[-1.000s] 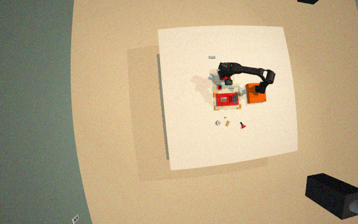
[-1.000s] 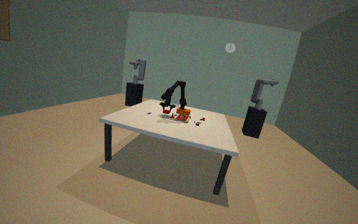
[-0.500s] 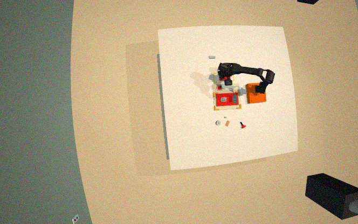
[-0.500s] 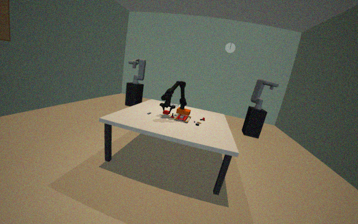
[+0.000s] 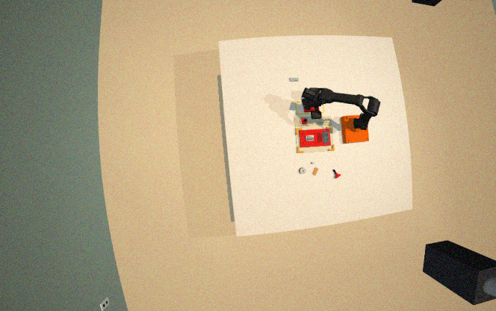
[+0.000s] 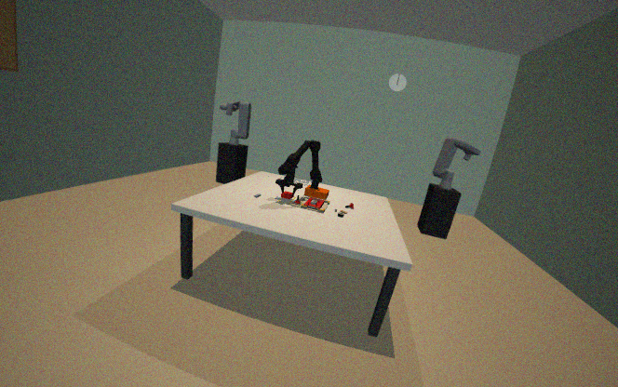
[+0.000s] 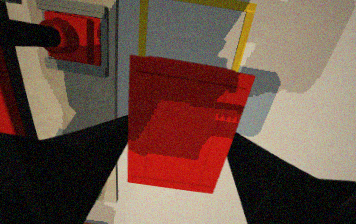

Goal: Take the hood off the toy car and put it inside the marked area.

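My gripper [image 5: 311, 108] [image 6: 289, 191] [image 7: 180, 128] is shut on the red hood [image 5: 309, 110] [image 6: 287, 195] [image 7: 175, 125], one black finger on each side. The hood is level and low over the marked area, a yellow outline [image 5: 296, 108] [image 7: 243, 42] on the table. In the wrist view it covers the lower part of the outline; whether it touches the table cannot be told. The red toy car [image 5: 303, 143] [image 6: 314, 206] lies beside this area, within orange corner marks.
A red block with a black knob [image 5: 304, 121] [image 6: 298, 200] [image 7: 75, 37] stands between the marked area and car. The orange arm base [image 5: 349, 136] [image 6: 316, 192] is to the right in the top view. A grey block [image 5: 293, 79], a wheel [image 5: 302, 169] and a tan block [image 5: 315, 171] lie around.
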`<state>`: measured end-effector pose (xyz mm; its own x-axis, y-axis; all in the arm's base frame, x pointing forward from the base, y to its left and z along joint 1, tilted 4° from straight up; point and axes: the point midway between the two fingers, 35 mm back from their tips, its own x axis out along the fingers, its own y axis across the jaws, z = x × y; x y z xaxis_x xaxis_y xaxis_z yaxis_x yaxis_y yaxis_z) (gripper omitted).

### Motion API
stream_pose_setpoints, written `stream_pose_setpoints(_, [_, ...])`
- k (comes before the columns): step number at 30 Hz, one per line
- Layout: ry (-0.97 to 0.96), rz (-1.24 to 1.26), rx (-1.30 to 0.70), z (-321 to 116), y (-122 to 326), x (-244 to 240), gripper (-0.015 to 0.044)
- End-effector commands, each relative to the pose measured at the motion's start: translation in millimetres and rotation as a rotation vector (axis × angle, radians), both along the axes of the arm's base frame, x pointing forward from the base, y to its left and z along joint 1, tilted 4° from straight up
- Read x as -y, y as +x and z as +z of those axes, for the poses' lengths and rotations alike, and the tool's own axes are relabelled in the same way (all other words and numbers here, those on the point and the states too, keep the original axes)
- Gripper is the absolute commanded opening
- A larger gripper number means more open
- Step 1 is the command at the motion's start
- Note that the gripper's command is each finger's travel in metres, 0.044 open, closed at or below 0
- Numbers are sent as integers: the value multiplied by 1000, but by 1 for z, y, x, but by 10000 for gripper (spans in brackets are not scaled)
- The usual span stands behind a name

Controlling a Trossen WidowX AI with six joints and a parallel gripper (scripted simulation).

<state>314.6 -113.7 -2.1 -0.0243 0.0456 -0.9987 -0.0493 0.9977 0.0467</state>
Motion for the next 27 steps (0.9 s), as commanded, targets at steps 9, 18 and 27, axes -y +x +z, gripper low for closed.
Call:
stream_pose_setpoints(9, [-2,-1,-3,-6,-1,0,0])
stream_pose_setpoints(18, [-2,-1,-3,-11,-1,0,0])
stream_pose_setpoints(27, [-2,-1,-3,-15,-1,0,0])
